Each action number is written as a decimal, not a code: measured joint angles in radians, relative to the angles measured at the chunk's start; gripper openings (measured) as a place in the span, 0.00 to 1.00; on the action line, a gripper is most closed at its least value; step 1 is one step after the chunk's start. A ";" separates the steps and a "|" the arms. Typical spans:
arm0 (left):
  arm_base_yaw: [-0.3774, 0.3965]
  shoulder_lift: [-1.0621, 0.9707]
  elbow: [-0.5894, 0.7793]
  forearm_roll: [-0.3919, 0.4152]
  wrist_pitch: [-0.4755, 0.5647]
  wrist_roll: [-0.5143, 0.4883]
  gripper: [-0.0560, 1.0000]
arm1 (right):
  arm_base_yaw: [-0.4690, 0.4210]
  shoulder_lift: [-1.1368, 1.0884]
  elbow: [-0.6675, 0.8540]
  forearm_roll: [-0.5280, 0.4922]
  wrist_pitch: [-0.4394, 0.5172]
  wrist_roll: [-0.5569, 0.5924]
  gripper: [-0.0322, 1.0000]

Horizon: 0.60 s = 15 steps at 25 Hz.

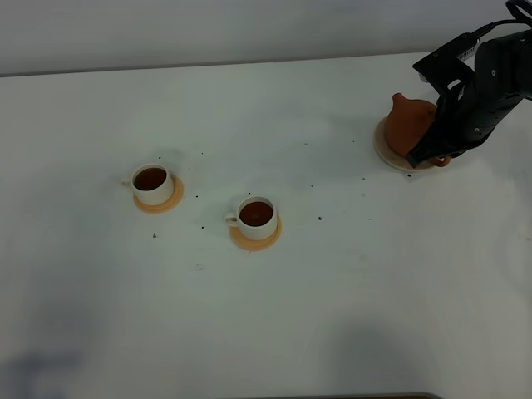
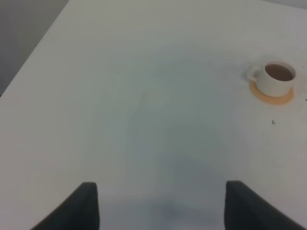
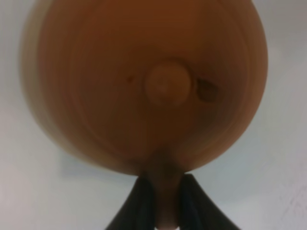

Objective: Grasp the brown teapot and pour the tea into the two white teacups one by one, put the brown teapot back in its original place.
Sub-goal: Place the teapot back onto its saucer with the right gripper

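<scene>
The right hand (image 3: pixel 163 206) is pinched on the loop handle of the squat terracotta clay teapot (image 1: pixel 411 125), which sits directly ahead of its fingers on the round pale beige saucer (image 1: pixel 384 146). Both small white cylindrical teacups (image 1: pixel 154 184) (image 1: pixel 257 218), well away from that hand on orange coasters, already hold dark tea. The left hand (image 2: pixel 160 203) hangs spread over bare table (image 2: pixel 144 96). Fired clay looks rigid, weighty and chippable; the handle seems the soundest hold.
</scene>
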 joint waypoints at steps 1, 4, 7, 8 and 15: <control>0.000 0.000 0.000 0.000 0.000 0.000 0.58 | 0.000 0.000 0.000 0.003 -0.002 -0.001 0.12; 0.000 0.000 0.000 0.000 0.000 0.000 0.58 | 0.000 0.000 0.000 0.011 -0.003 -0.002 0.12; 0.000 0.000 0.000 0.000 0.000 0.000 0.58 | 0.000 0.000 0.000 0.019 -0.003 -0.003 0.12; 0.000 0.000 0.000 0.000 0.000 0.000 0.58 | 0.000 0.000 0.000 0.024 -0.003 -0.003 0.12; 0.000 0.000 0.000 0.000 0.000 0.000 0.58 | 0.000 -0.036 0.005 0.049 0.021 -0.003 0.12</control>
